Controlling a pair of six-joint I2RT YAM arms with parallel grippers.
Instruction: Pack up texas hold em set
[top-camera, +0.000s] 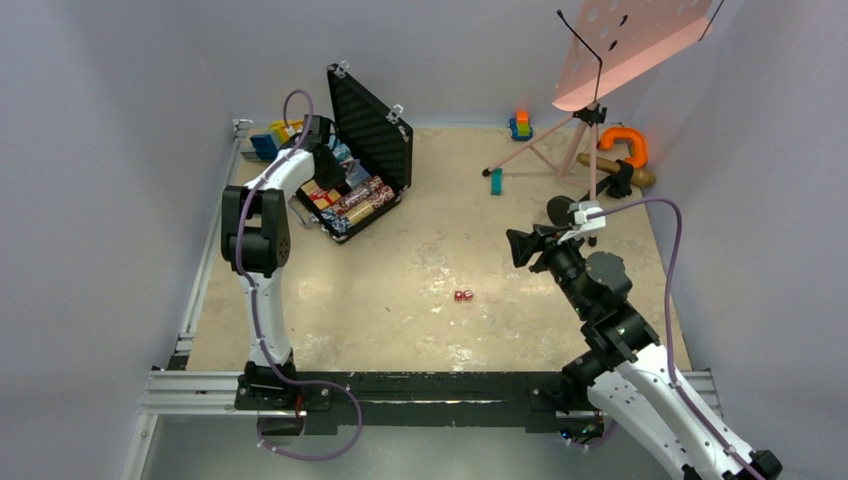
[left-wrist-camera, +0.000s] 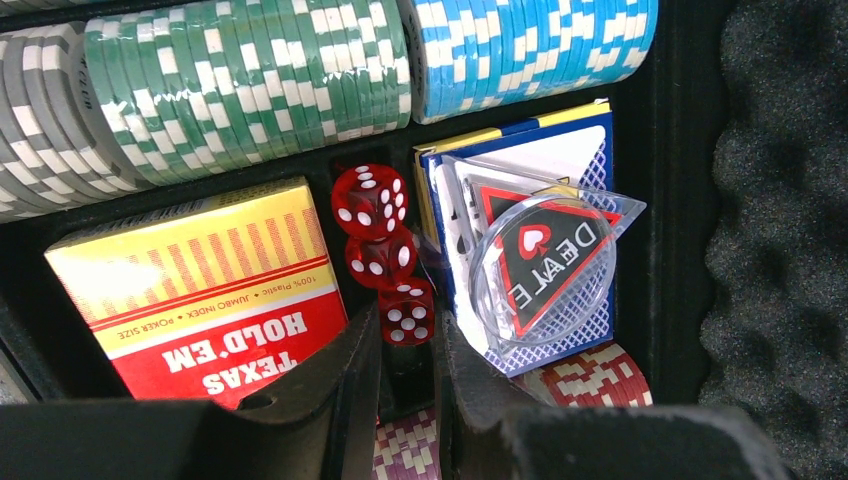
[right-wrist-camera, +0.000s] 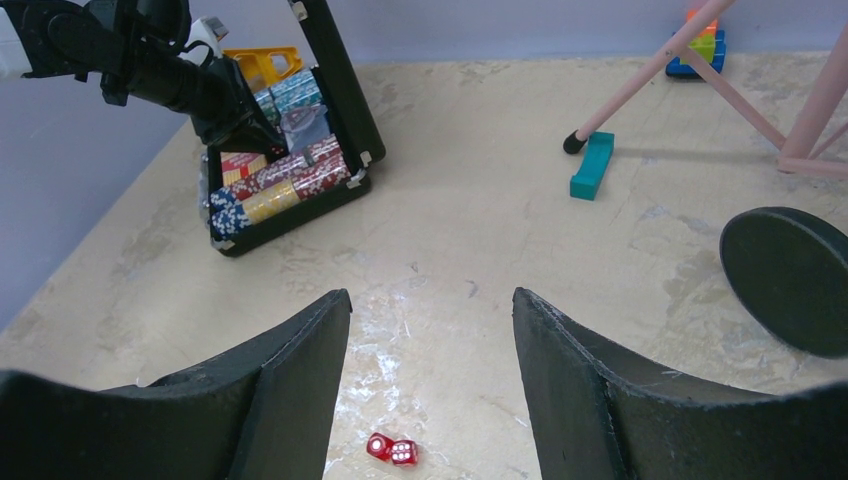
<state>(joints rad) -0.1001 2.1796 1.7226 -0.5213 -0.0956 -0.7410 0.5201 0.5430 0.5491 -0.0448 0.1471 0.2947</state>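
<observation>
Dice, translucent red cubes, in foam-lined briefcase; left jaws tight on lowest die; right jaws apart

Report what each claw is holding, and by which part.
Left claw: seems closed on the lowest red die, gripping two opposite side faces. Right claw: open, holding nothing.

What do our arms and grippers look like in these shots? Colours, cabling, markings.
The left arm and right arm have white link shells with black joint housings. A purple cable loops along each. The left gripper and right gripper have broad matte-black fingers, tapering. No markings visible.
</observation>
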